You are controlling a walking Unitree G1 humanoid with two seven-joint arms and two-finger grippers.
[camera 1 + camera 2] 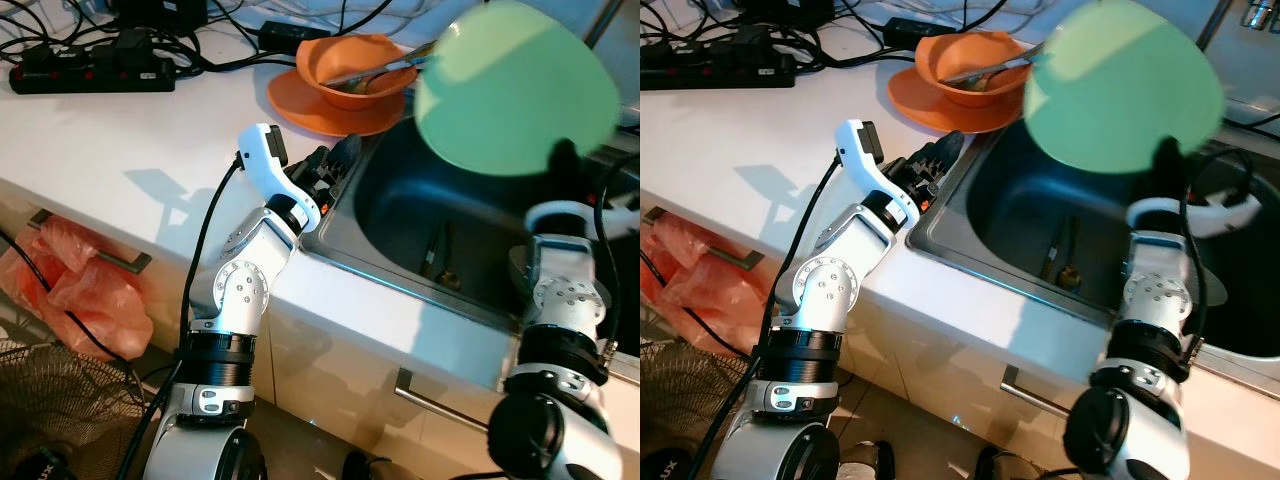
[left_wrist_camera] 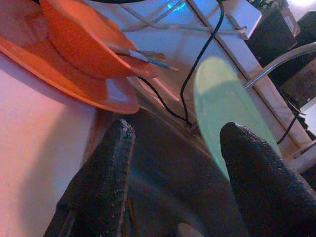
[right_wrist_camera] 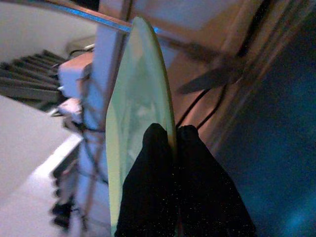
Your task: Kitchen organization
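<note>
My right gripper (image 1: 563, 156) is shut on the lower rim of a pale green plate (image 1: 515, 85) and holds it upright on edge over the dark steel sink (image 1: 430, 225). In the right wrist view the two fingers (image 3: 150, 148) pinch the thin plate rim (image 3: 136, 98). My left gripper (image 1: 335, 160) is open at the sink's left edge with nothing between its fingers (image 2: 116, 148). Just beyond it an orange bowl (image 1: 350, 58) with metal utensils (image 1: 385, 72) sits on an orange plate (image 1: 300, 102).
A black power strip (image 1: 90, 75) and cables lie at the back of the white counter (image 1: 150, 140). An orange plastic bag (image 1: 70, 280) hangs below the counter on the left, above a wire fan guard (image 1: 60, 400). Cabinet handles (image 1: 440, 405) face me.
</note>
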